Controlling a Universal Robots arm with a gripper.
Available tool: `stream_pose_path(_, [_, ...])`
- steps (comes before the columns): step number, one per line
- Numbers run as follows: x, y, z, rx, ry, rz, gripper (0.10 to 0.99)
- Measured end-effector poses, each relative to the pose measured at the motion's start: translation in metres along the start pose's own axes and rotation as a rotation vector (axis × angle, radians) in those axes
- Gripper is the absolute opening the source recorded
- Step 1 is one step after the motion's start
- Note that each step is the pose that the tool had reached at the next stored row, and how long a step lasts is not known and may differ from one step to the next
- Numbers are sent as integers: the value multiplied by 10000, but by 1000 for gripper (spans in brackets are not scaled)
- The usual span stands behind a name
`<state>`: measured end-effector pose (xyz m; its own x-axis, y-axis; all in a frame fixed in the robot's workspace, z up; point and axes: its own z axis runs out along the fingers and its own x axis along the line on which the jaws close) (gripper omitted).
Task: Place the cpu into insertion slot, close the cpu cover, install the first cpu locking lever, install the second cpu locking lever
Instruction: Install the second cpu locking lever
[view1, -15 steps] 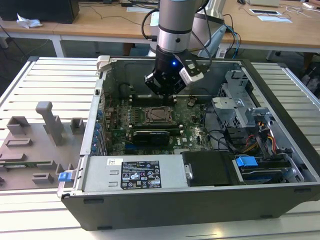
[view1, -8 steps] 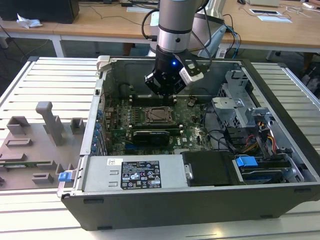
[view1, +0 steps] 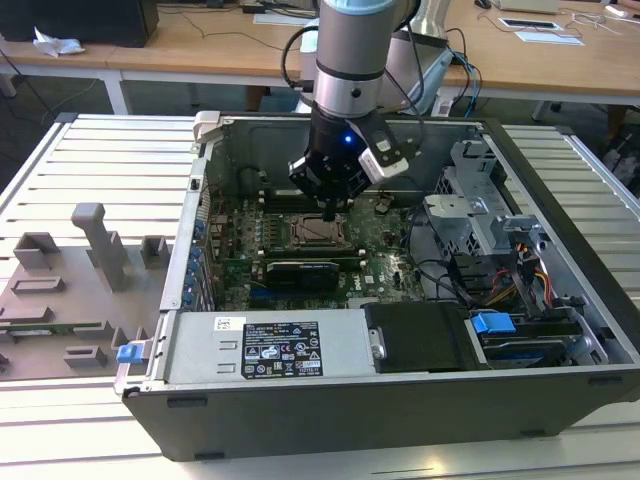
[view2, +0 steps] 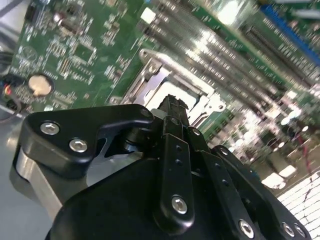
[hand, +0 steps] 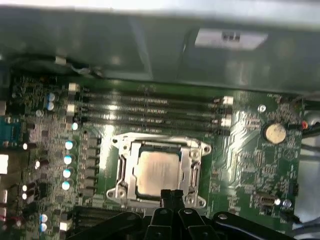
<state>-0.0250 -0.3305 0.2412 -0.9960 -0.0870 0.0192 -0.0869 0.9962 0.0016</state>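
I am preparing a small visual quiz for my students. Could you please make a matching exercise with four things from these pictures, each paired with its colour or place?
Column one:
1. cpu
2. cpu cover
3. gripper
4. coin battery

Column two:
A. round, on the green board away from the socket
B. silvery frame lying around the chip
C. pale silver-grey square seated in the socket
D. black, its tips at the socket's edge

Pairs: 1-C, 2-B, 3-D, 4-A
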Motion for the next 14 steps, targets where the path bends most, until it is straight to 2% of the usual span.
stream_pose_path(2, [21, -110, 23, -63, -6, 0, 106])
stream_pose_path(4, [44, -214, 38, -220, -20, -4, 106])
stream_pose_path(6, [58, -261, 43, -367, -32, -6, 106])
stream_pose_path(7, [71, -304, 47, -589, -52, -10, 106])
stream_pose_path(9, [116, -433, 58, -1138, -99, -22, 106])
stream_pose_path(10, [130, -457, 62, -1242, -109, -23, 106])
stream_pose_path(12, [175, -490, 75, -1368, -121, -25, 106])
stream_pose_path(13, [202, -494, 86, -1382, -121, -26, 106])
stream_pose_path(14, [264, -502, 112, -1394, -122, -25, 106])
